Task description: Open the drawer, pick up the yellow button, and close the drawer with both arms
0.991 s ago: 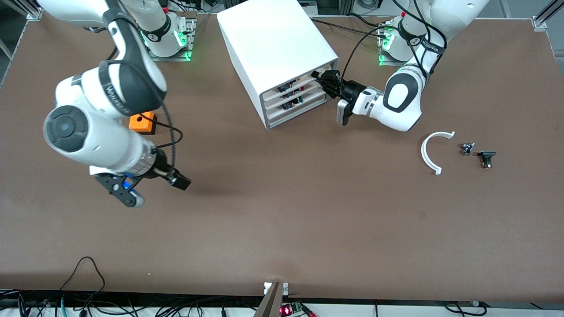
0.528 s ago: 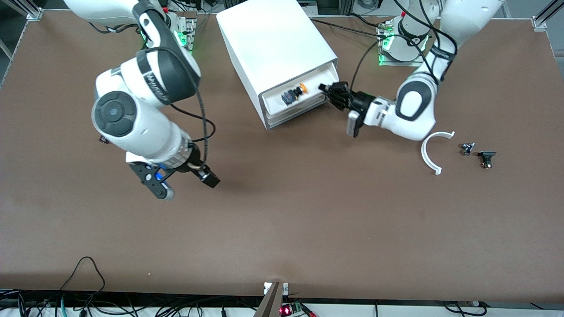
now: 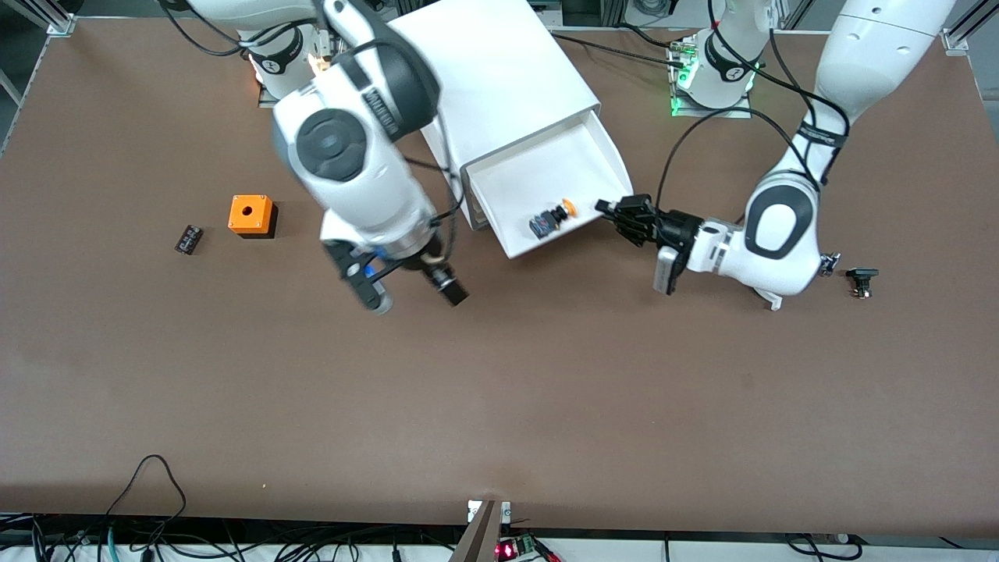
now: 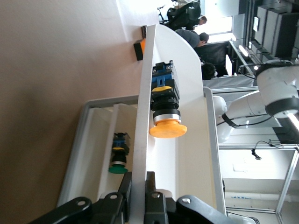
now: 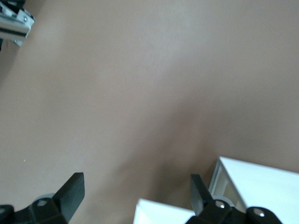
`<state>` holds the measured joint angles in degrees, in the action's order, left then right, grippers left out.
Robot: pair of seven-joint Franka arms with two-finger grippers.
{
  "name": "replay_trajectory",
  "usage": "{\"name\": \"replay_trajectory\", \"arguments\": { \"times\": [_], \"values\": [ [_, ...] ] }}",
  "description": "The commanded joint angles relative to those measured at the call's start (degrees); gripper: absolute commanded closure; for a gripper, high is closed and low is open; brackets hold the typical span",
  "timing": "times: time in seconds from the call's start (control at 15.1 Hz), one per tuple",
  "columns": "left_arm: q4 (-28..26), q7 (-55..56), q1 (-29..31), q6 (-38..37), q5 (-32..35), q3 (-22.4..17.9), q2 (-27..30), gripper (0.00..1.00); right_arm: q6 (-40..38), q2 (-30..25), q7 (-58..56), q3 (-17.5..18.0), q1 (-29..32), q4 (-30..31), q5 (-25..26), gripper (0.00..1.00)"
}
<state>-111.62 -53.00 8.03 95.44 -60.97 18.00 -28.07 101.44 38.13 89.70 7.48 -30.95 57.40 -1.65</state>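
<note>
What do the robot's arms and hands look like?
Both arms are big, white and rounded, with black bands at the joints and black cables looping along them. The left hand and right hand are black with two fingers each. Green lights glow at the bases.

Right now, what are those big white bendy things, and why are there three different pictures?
Those are two robot arms with black pincher hands called grippers. One picture looks down from a high camera; the other two come from small cameras on each arm's wrist. The left gripper is pinched shut on the front wall of the white plastic top drawer, which is pulled out of the big white cabinet. Inside lies a little push button with an orange-yellow cap. The right gripper hangs open over the brown table, beside the drawer. An orange cube with a hole also sits on the table.
</note>
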Motion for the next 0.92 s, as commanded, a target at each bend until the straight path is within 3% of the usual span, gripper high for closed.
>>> {"name": "replay_trajectory", "arguments": {
  "times": [0.0, 0.07, 0.4, 0.59, 0.86],
  "values": [
    [2.38, 2.11, 0.50, 0.09, 1.90, 0.46, -1.55, 0.05, -0.10, 1.42, 5.64, -0.45, -2.53, -2.64, -0.63, 0.00],
    [2.38, 2.45, 0.85, -0.43, 1.90, 0.46, -1.20, 0.00, 0.60, 1.42, 7.40, -0.45, -3.41, -2.64, -0.63, 0.00],
    [7.64, 14.81, 1.47, -7.02, 3.65, -0.24, 1.08, 0.00, 5.25, 3.87, 15.40, -0.80, -8.16, -2.64, -0.55, 0.00],
    [14.48, 25.98, 2.70, -9.99, 15.14, -0.07, 2.67, 0.00, 8.42, 5.28, 19.89, -0.80, -10.09, -2.64, -0.55, 0.00],
    [24.06, 32.95, 3.49, -17.38, 30.61, -0.07, 2.93, 0.00, 10.18, 7.47, 22.62, -1.15, -12.73, -2.64, -0.28, 0.00]
  ]
}}
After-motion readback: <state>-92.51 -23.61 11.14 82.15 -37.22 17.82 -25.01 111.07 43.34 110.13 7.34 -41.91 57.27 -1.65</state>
